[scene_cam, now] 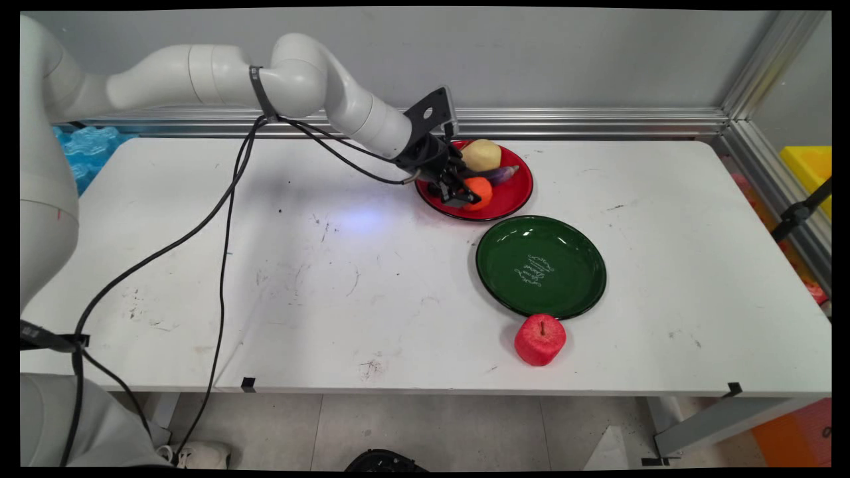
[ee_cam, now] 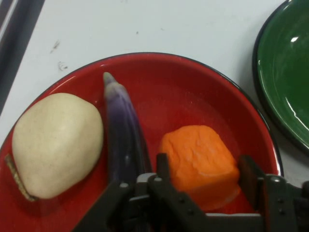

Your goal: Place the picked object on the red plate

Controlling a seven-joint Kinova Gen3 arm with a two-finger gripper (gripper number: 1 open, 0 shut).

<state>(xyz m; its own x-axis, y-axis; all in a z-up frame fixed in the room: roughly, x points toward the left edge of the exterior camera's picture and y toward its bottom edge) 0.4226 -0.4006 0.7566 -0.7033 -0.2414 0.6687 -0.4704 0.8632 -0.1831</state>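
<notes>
Gripper (ee_cam: 203, 171) low over the red plate (scene_cam: 514, 199), jaws spread either side of the orange block (ee_cam: 200, 164); one finger (ee_cam: 163, 166) at its one flank, the other at the opposite flank. Whether the pads actually press it cannot be told, and the block sits on the plate, not lifted.

Landmark: red plate, at the far side of the bench (scene_cam: 332, 299)
- on it, beside the orange block: purple eggplant (ee_cam: 123, 130), then a pale potato (ee_cam: 58, 142) past that
- just nearer than the plate, almost touching: green plate (scene_cam: 541, 265)
- nearer again, at the green plate's near rim: red apple (scene_cam: 540, 339)

Judgement: looks like the straddle stage of a grasp on the block; eggplant lies close to one finger
</notes>
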